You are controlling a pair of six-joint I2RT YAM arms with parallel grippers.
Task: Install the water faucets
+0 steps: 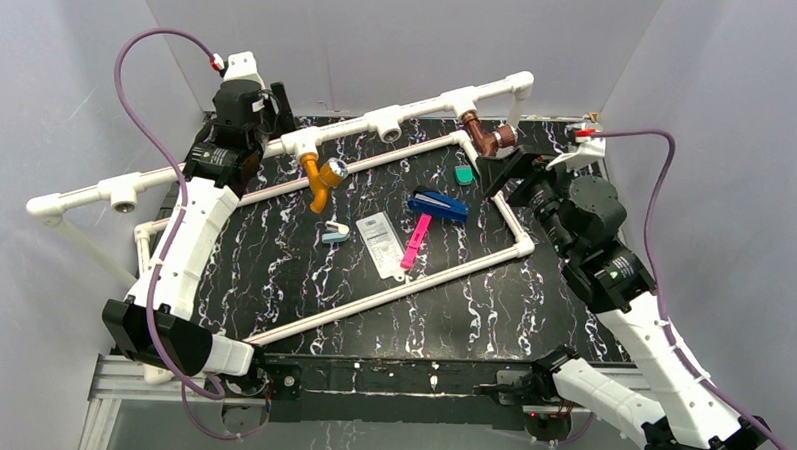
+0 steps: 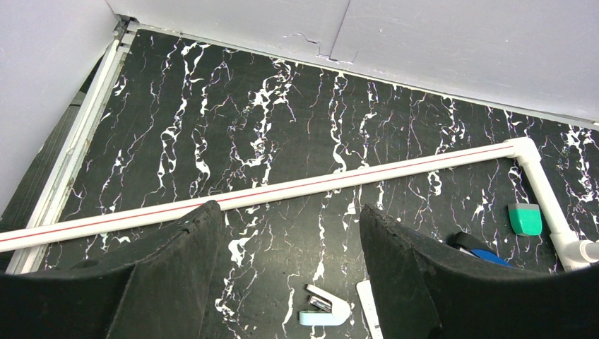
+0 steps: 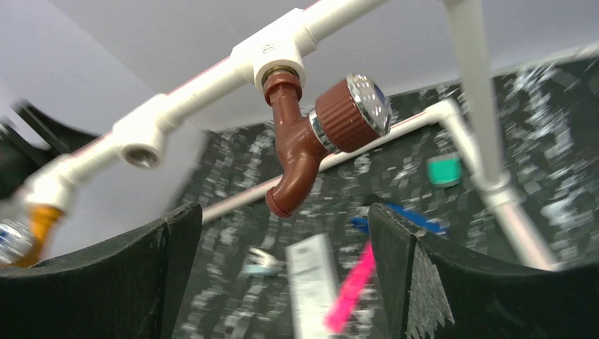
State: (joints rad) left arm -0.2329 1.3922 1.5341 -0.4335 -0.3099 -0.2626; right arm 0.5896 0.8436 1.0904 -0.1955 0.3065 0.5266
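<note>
My right gripper [image 3: 282, 215] is spread wide and empty. The brown faucet [image 3: 300, 145] hangs just ahead of its fingers, and neither finger touches it. The faucet is set into the underside of a white tee [image 3: 272, 51] on the raised pipe, spout down, with its ribbed knob [image 3: 353, 113] sticking out to one side. My left gripper [image 2: 288, 210] is also parted with nothing in it, and it hovers over the marbled table [image 2: 212, 106] near the back left. The orange faucet [image 1: 321, 177] hangs from another tee farther left on the same pipe. Both look seated, though I cannot tell how tightly.

I judge these faucets to be light, stiff plastic with smooth, somewhat slippery bodies. The ribbed knob offers the best purchase, but gripping it would likely just turn the valve. To tighten, I would clamp across the bend of the body, close to the thread. The pipe frame looks slender and may flex, so I would twist gently.
</note>
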